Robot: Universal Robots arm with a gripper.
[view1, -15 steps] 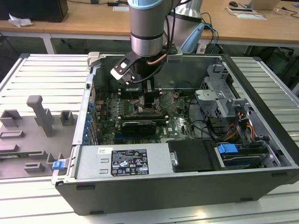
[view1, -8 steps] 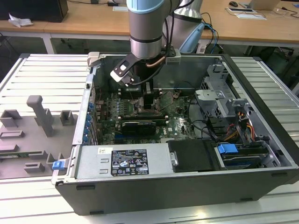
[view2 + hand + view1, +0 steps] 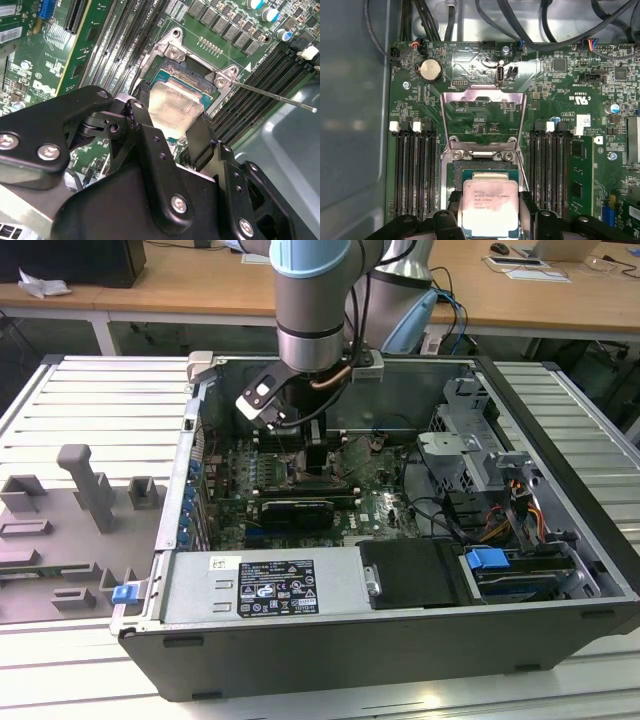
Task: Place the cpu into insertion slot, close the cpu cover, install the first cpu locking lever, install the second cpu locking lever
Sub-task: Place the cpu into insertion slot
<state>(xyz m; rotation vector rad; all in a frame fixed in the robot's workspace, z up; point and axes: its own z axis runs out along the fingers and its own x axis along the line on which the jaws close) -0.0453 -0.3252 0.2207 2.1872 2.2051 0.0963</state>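
The cpu [image 3: 489, 202], a pale silvery square chip, sits between the black fingers [image 3: 527, 205] of my gripper [image 3: 489, 215], which is shut on it. It hangs just above the insertion slot [image 3: 470, 172]. In the second wrist view the cpu [image 3: 175, 105] looks slightly tilted over the slot's silver rim [image 3: 172, 50]. The cpu cover [image 3: 482, 95] stands swung open on its hinge, away from the slot. A thin locking lever [image 3: 275, 97] sticks out free beside the slot. In the exterior view my gripper [image 3: 310, 455] reaches down into the open computer case [image 3: 200, 540].
Long black memory slots [image 3: 412, 175] flank the socket on both sides [image 3: 547, 170]. A graphics card [image 3: 295, 510] lies nearer the case front. The drive cage [image 3: 470, 445], cables [image 3: 520, 510] and power supply [image 3: 260, 585] crowd the case. Grey fixture blocks [image 3: 85, 490] stand on the exterior view's left.
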